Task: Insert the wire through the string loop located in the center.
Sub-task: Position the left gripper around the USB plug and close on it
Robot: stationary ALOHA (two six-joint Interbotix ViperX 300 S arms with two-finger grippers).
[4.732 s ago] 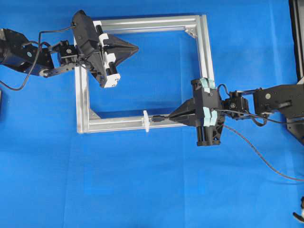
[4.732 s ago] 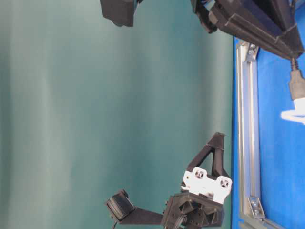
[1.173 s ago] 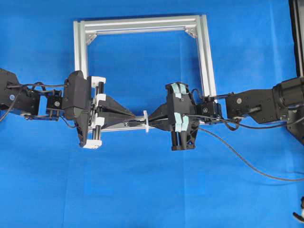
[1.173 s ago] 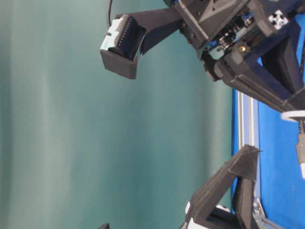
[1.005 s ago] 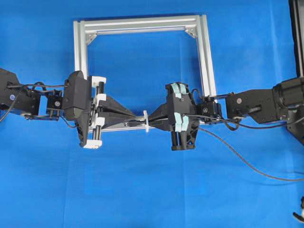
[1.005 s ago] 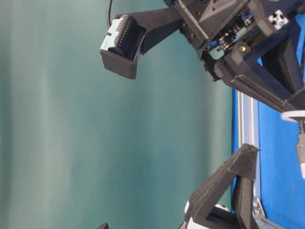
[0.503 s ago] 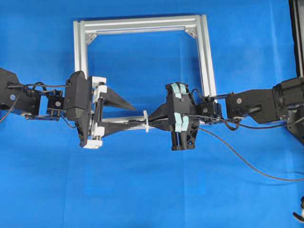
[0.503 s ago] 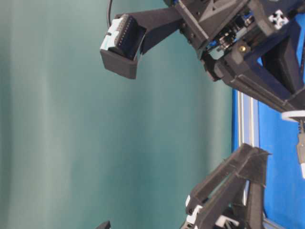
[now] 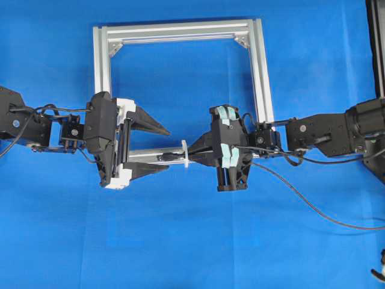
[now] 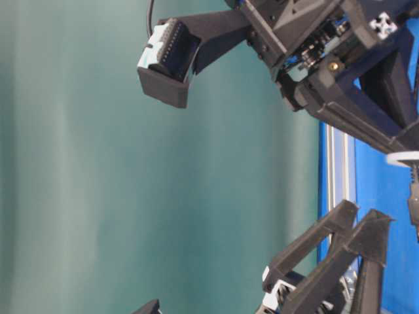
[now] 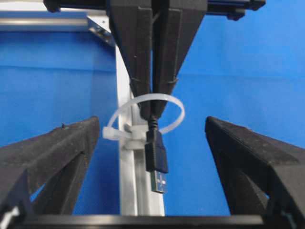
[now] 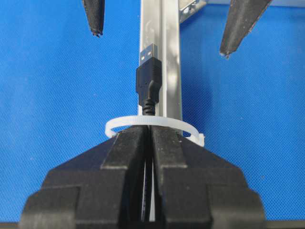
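A blue surface (image 9: 180, 241) is seen carrying a square silver aluminium frame (image 9: 260, 72), set toward the far edge and slightly left of the middle. Its near rail (image 9: 150, 155) is approached from both sides by the two black arms. The left hand (image 9: 167, 149) is held wide open at the left half of that rail, one finger (image 9: 150, 124) lying over the frame's interior and the other (image 9: 147, 169) along the rail's near side; nothing is gripped between them. The right hand (image 9: 191, 154) is closed, its fingers pressed together on the wire (image 9: 313, 206), which trails away across the surface toward the right edge. In the right wrist view the closed fingers (image 12: 143, 157) are seen pushed up against the string loop (image 12: 152, 125), and the wire's plug tip (image 12: 147, 78) is seen already through the loop, lying above the rail between the two spread left fingertips. In the left wrist view the same plug (image 11: 156, 160) is shown hanging out of the white loop (image 11: 143, 117) on the left hand's side, apart from both open fingers. The loop (image 9: 185, 154) stands across the near rail, about at its middle.
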